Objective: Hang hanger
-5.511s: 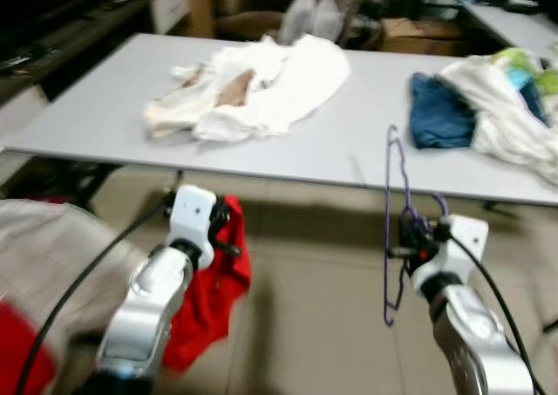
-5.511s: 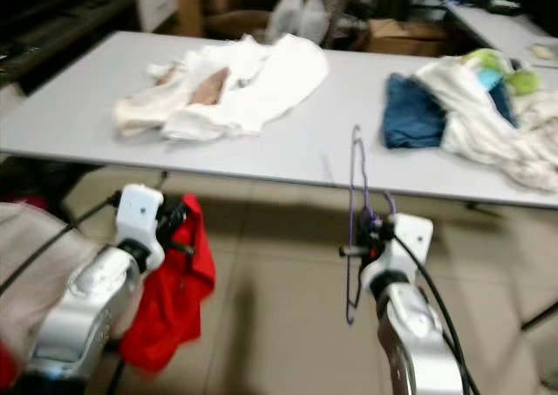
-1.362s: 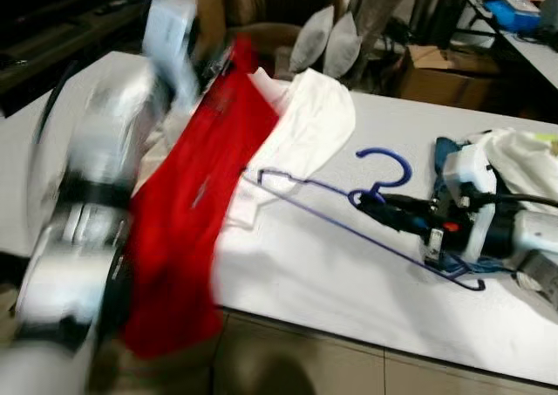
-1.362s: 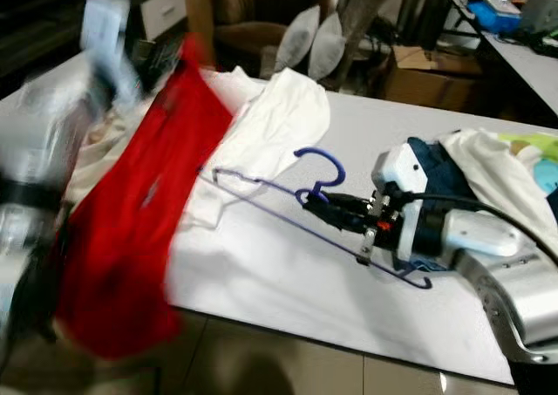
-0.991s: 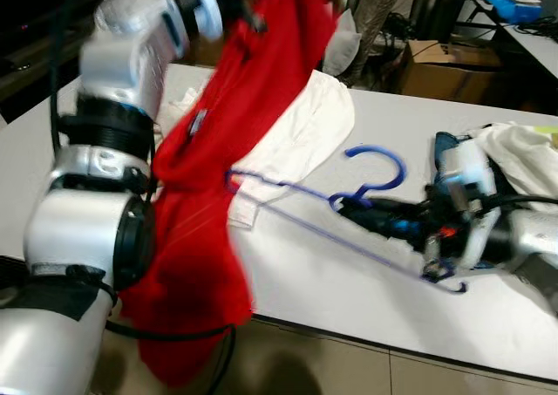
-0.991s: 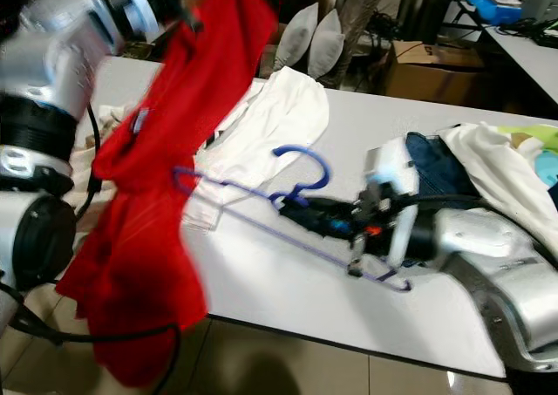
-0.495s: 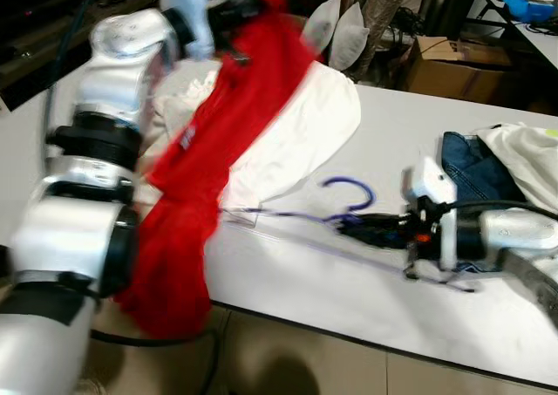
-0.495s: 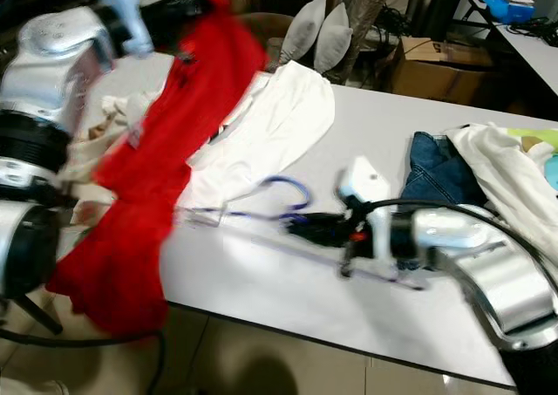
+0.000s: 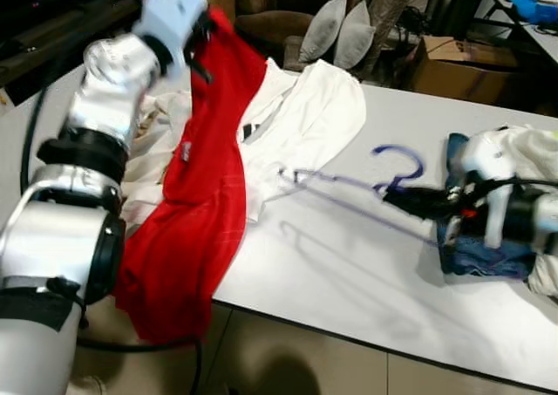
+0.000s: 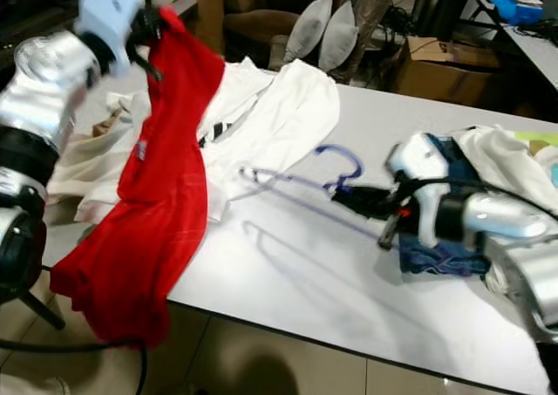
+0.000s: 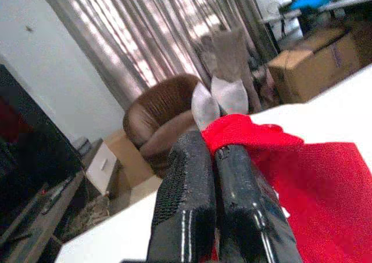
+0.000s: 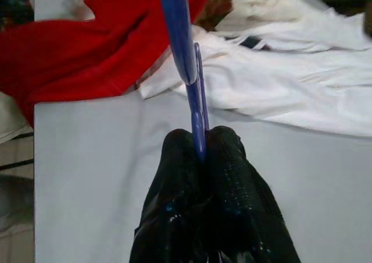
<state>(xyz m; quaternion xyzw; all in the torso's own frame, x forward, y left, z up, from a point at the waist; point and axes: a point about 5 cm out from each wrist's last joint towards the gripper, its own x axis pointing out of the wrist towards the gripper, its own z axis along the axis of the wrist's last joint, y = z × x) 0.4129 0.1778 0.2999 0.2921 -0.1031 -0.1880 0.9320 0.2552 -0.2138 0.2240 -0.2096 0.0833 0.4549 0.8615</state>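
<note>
**Hanger held over the table, red garment lifted at the far left**

While the left gripper [image 10: 155, 22] is raised above the far left corner of the grey table [image 10: 288, 264], its fingers [image 11: 200, 199] are pressed together on a fold of the red garment [image 10: 157, 186]. That cloth hangs from the grip, drapes down across the table's left part and spills over the near edge toward the floor.

On the right, the right gripper [image 10: 353, 199] reaches leftward over the table with its fingers [image 12: 200, 216] clamped on the blue hanger [image 10: 301, 184], pinching the wire near the hook. The hanger sits raised above the tabletop, its hook curling up beside the gripper and its long wire frame stretching left toward the white clothes [image 10: 270, 116], casting a shadow on the surface below.

White clothes lie spread on the table behind the red garment, partly under it. A dark blue garment [image 10: 436, 255] sits by the right arm, with more pale laundry [image 10: 501, 164] heaped beyond it. Behind the table stand a brown armchair [image 9: 288, 3] holding two grey cushions [image 9: 336, 29], and a cardboard box [image 10: 432, 59], its contents not visible.
</note>
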